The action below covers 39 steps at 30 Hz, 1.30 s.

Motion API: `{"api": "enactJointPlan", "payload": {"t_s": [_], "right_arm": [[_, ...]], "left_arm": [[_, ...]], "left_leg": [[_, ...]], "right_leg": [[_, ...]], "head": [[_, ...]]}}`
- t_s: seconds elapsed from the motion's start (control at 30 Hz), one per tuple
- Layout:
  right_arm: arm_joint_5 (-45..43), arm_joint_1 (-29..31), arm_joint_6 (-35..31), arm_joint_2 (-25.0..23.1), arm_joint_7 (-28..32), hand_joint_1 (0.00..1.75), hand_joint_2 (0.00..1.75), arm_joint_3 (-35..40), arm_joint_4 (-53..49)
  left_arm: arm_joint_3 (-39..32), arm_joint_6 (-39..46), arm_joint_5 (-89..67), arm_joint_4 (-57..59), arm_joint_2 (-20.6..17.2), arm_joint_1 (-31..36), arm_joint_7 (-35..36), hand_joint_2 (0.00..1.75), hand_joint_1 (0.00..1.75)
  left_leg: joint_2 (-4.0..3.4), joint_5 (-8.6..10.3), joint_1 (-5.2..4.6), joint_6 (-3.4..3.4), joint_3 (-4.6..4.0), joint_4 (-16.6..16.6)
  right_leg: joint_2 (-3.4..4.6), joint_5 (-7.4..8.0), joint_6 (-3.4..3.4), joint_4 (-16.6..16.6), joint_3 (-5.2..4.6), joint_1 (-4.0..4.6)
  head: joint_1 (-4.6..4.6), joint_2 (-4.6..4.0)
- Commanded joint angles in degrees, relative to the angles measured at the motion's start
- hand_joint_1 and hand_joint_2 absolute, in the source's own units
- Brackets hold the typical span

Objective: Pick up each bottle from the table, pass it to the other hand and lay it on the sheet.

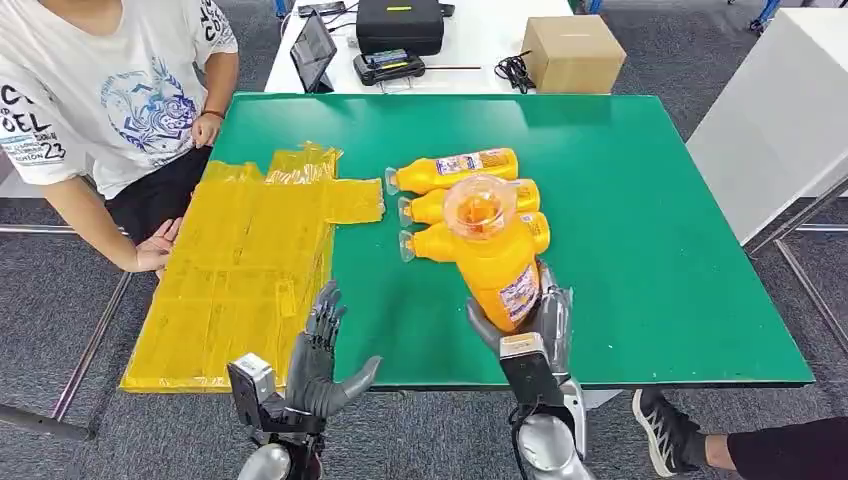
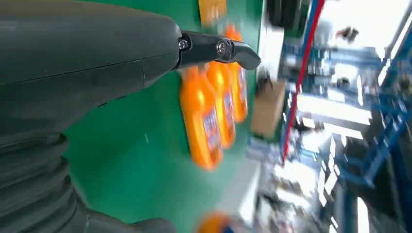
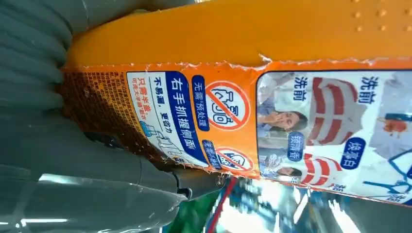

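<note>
Silver arms, grey-fingered robot hand (image 1: 318, 365)

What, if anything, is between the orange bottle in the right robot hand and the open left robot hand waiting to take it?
Nothing visible. The orange plastic bottle is held upright in the right robot hand; bare green table separates it from the open left robot hand.

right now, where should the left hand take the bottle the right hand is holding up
Probably the upper body, just below the clear cap. The right hand wraps the lower part of the bottle, near its label, so only the top half is free. The bottle stands nearly upright, cap up, and the left hand waits open to its left, so come in sideways from that side, fingers around the shoulder.
</note>
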<state>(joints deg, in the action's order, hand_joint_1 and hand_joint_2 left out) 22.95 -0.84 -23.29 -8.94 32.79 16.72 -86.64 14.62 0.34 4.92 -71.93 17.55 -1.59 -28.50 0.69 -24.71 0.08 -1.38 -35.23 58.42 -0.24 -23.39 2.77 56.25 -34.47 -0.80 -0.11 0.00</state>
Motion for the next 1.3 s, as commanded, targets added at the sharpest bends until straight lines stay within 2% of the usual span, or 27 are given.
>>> {"api": "enactJointPlan", "payload": {"t_s": [0.03, 0.37, 0.43, 0.53, 0.63, 0.73, 0.83, 0.93, 1.0, 1.2, 1.23, 1.27, 1.3], "right_arm": [[0.6, 2.3, 7.5, -2.5, 1.8, 1.75, 1.75, 2.8, 17.7], [6.1, 6.4, 10.4, -4.9, 0.5, 1.75, 1.75, 11.3, 29.3], [6.2, 6.4, 10.4, -5.1, 0.5, 1.75, 1.75, 11.5, 29.4], [6.2, 6.7, 10.6, -4.9, 0.5, 1.75, 1.75, 11.8, 29.7], [6.6, 7.9, 11.5, -5.6, 0.3, 1.75, 1.75, 14.2, 31.2], [7.6, 9.2, 12.0, -6.1, -0.7, 1.75, 1.75, 17.0, 32.6], [7.6, 9.2, 12.0, -6.1, -0.7, 1.75, 1.75, 17.0, 32.6], [7.6, 9.1, 12.1, -6.0, -0.7, 1.75, 1.75, 17.0, 32.7], [7.9, 9.9, 13.1, -5.8, -1.2, 1.75, 1.75, 18.7, 34.5], [8.9, 11.2, 12.1, -6.0, -1.8, 1.75, 1.75, 20.4, 38.9], [8.9, 11.3, 11.9, -6.0, -1.9, 1.75, 1.75, 20.3, 38.9], [8.9, 11.4, 12.0, -6.0, -1.9, 1.75, 1.75, 20.3, 38.7], [8.8, 11.4, 11.9, -5.9, -2.0, 1.75, 1.75, 20.2, 38.4]], "left_arm": [[5.4, -7.7, 5.5, -3.2, -4.1, 1.2, 2.0, 1.75, 0.00], [6.0, -7.6, 3.4, -0.6, -3.5, 2.6, 2.2, 1.75, 0.00], [6.0, -7.6, 3.4, -0.6, -3.5, 2.6, 2.2, 1.75, 0.00], [6.0, -7.4, 3.2, -0.3, -3.5, 2.7, 2.3, 1.75, 0.00], [5.7, -6.9, 2.6, 0.4, -3.1, 2.8, 2.7, 1.75, 0.00], [5.7, -6.7, 2.3, 1.3, -2.7, 2.8, 3.2, 1.75, 0.00], [5.7, -6.7, 2.3, 1.3, -2.7, 2.8, 3.2, 1.75, 0.00], [5.7, -6.7, 2.3, 1.3, -2.8, 2.8, 3.2, 1.75, 0.00], [5.7, -6.8, 2.3, 1.8, -2.7, 3.0, 3.4, 1.75, 0.00], [5.6, -7.7, 2.6, 3.0, -2.8, 3.3, 3.9, 1.75, 0.00], [5.7, -7.9, 2.6, 3.0, -2.8, 3.3, 3.9, 1.75, 0.00], [5.7, -7.9, 2.6, 3.1, -2.9, 3.2, 3.9, 1.75, 0.80], [5.6, -8.4, 2.8, 3.2, -2.8, 3.3, 3.8, 1.75, 1.75]], "left_leg": [[-0.19, -0.11, 0.08, 0.12, 0.41, -0.1], [-0.29, -0.10, 0.07, 0.10, 0.38, -0.1], [-0.15, -0.04, 0.05, 0.08, 0.19, -0.1], [-0.13, -0.07, 0.05, 0.10, 0.35, -0.1], [-0.15, -0.06, 0.04, 0.06, 0.22, -0.1], [-0.29, -0.17, 0.07, 0.11, 0.43, -0.1], [-0.14, -0.05, 0.04, 0.07, 0.19, -0.1], [-0.18, -0.13, 0.05, 0.11, 0.38, -0.1], [-0.12, -0.05, 0.03, 0.07, 0.21, -0.1], [-0.17, -0.13, 0.06, 0.10, 0.47, -0.1], [-0.06, -0.05, 0.02, 0.06, 0.23, -0.1], [-0.09, -0.11, 0.07, 0.09, 0.34, -0.1], [-0.11, -0.14, 0.07, 0.11, 0.45, -0.1]], "right_leg": [[0.15, -0.06, -0.15, -0.1, 0.36, 0.09], [0.26, -0.02, -0.14, -0.1, 0.32, 0.07], [0.13, -0.01, -0.10, -0.1, 0.17, 0.05], [0.10, -0.06, -0.14, -0.1, 0.32, 0.06], [0.14, -0.02, -0.09, -0.1, 0.18, 0.04], [0.23, -0.10, -0.17, -0.1, 0.37, 0.08], [0.11, -0.03, -0.10, 0.0, 0.16, 0.04], [0.13, -0.11, -0.15, 0.0, 0.35, 0.06], [0.08, -0.05, -0.09, 0.0, 0.18, 0.03], [0.11, -0.10, -0.15, -0.1, 0.44, 0.07], [0.01, -0.07, -0.09, -0.1, 0.22, 0.03], [0.03, -0.11, -0.13, -0.1, 0.34, 0.08], [0.04, -0.14, -0.16, -0.1, 0.42, 0.08]], "head": [[0.00, 0.00], [0.00, 0.00], [0.02, 0.00], [0.00, 0.00], [0.02, 0.00], [0.00, 0.00], [0.02, 0.00], [0.02, 0.00], [0.00, 0.00], [0.00, 0.00], [0.02, 0.00], [0.02, 0.00], [0.00, 0.00]]}}
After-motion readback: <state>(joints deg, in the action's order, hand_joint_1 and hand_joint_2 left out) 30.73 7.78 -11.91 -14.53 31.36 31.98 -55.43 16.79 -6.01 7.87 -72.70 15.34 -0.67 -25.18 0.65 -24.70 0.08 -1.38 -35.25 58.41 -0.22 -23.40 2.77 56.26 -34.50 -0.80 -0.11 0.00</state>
